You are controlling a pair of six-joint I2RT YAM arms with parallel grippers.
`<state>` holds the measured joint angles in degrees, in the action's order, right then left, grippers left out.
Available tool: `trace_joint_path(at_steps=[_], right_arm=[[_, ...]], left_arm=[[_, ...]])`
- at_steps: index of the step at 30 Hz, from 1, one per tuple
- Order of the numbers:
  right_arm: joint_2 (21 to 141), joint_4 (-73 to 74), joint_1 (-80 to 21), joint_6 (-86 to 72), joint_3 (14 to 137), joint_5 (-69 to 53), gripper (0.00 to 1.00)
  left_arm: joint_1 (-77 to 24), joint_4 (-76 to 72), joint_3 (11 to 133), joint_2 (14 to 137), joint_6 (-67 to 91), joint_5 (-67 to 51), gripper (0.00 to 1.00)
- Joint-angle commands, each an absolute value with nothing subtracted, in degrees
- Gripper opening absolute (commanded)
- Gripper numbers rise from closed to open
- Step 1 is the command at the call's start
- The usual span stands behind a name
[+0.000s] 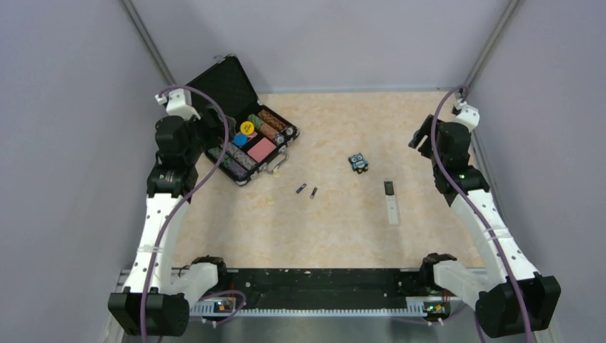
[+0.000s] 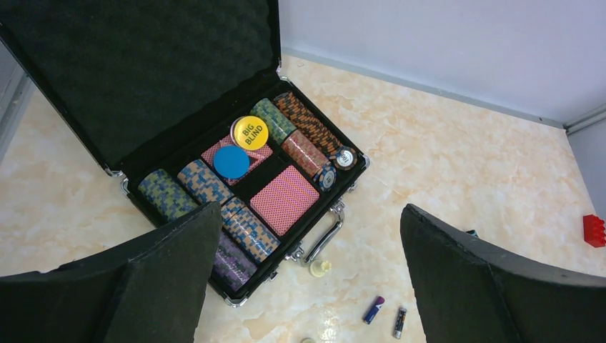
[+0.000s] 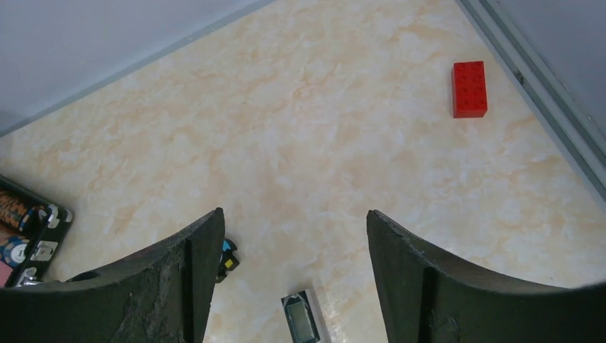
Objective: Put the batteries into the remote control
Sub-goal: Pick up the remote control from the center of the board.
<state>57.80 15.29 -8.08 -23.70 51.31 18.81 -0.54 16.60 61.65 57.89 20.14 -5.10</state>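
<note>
Two batteries point(image 1: 301, 189) point(image 1: 314, 192) lie side by side on the marble tabletop, left of centre. In the left wrist view they sit low between the fingers, one blue-ended point(image 2: 374, 309) and one dark point(image 2: 399, 323). To their right lies the slim white remote control point(image 1: 390, 202), its dark end pointing away from me; that dark end point(image 3: 304, 325) shows at the bottom of the right wrist view. My left gripper point(image 1: 213, 125) point(image 2: 311, 209) hangs open high over the chip case. My right gripper point(image 1: 423, 136) point(image 3: 294, 212) is open too, raised at the far right. Neither holds anything.
An open black poker-chip case point(image 1: 236, 86) stands at the back left, its handle point(image 2: 321, 239) facing the batteries. A small blue-and-black gadget point(image 1: 359, 163) lies behind the remote. A red block point(image 3: 469, 88) sits near the right wall. A cream bit point(image 2: 321, 268) lies by the case.
</note>
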Motion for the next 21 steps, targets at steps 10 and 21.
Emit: trace_joint_path(at_steps=[10, 21], right_arm=[[53.86, 23.86, -7.83, -26.32, 47.96, 16.25, 0.89], [56.53, 36.29, -7.91, -33.49, 42.67, 13.49, 0.85]], left_arm=[[-0.53, 11.39, 57.40, 55.83, 23.08, -6.70, 0.99], [-0.55, 9.92, 49.71, 50.84, 24.84, -4.42, 0.99]])
